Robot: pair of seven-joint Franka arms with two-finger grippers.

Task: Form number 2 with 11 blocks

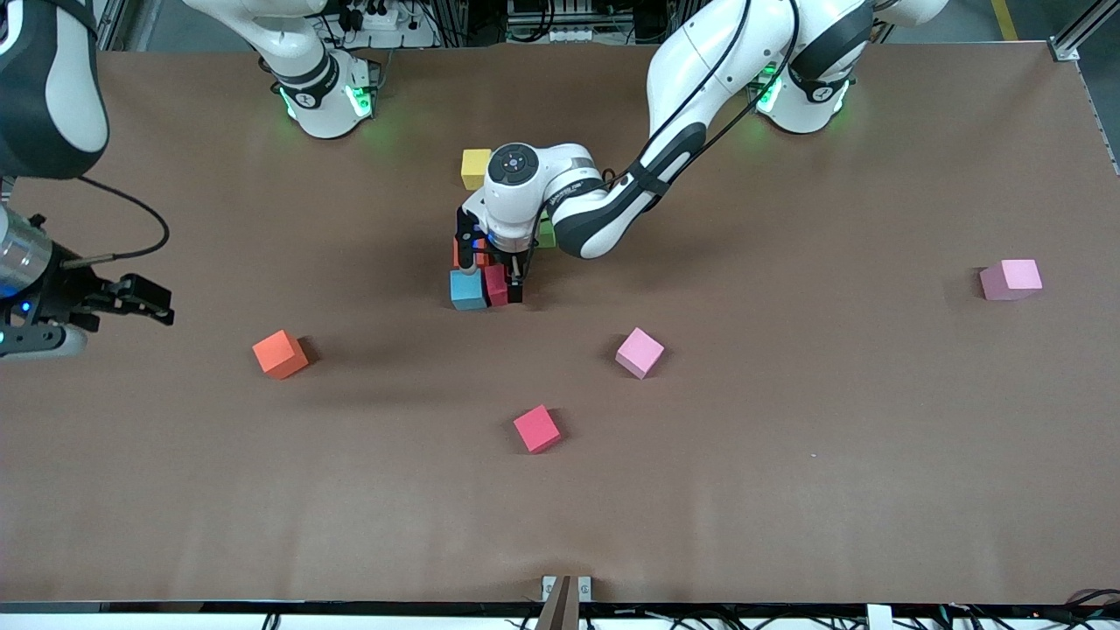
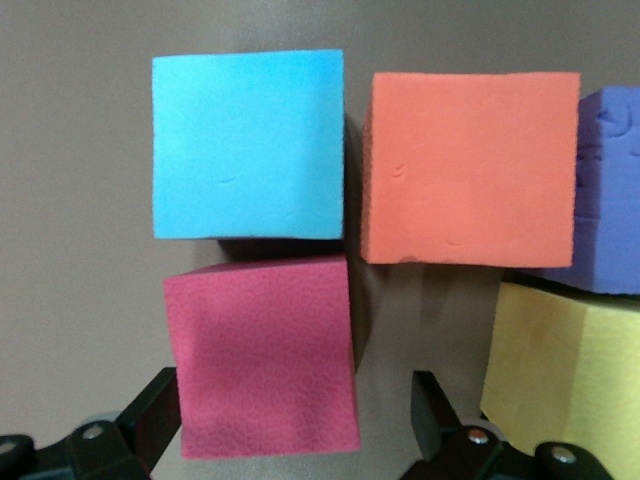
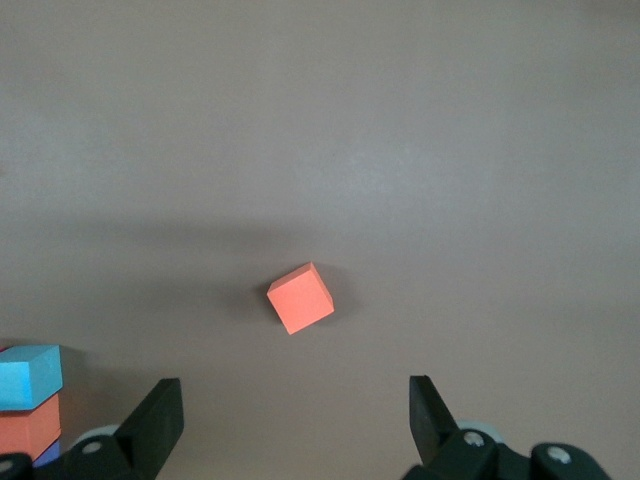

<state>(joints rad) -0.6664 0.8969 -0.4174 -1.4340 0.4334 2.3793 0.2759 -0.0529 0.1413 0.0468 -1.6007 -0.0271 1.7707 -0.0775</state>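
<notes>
The red block [image 2: 262,357] lies on the table between the spread fingers of the left gripper [image 1: 497,282], at the near end of the unfinished number 2 [image 1: 479,262] in the middle of the table. In the left wrist view one finger [image 2: 150,410] is close to its side and the other finger [image 2: 432,415] stands apart from it, so I judge the block is released, not pinched. It sits beside the light blue block [image 2: 248,145], nearly touching, and slightly turned against it. An orange block [image 2: 470,165], a purple block [image 2: 608,190] and a yellow block [image 2: 565,375] belong to the same group.

The loose orange block [image 1: 280,353] lies toward the right arm's end, and the right gripper [image 1: 131,302] hangs over that end with its fingers spread wide, holding nothing. This arm is the nearer one for it. The block lies turned against the fingers' line. The loose red block [image 1: 536,428], the pink block [image 1: 640,352] and the pale pink block [image 1: 1011,279] wait apart.
</notes>
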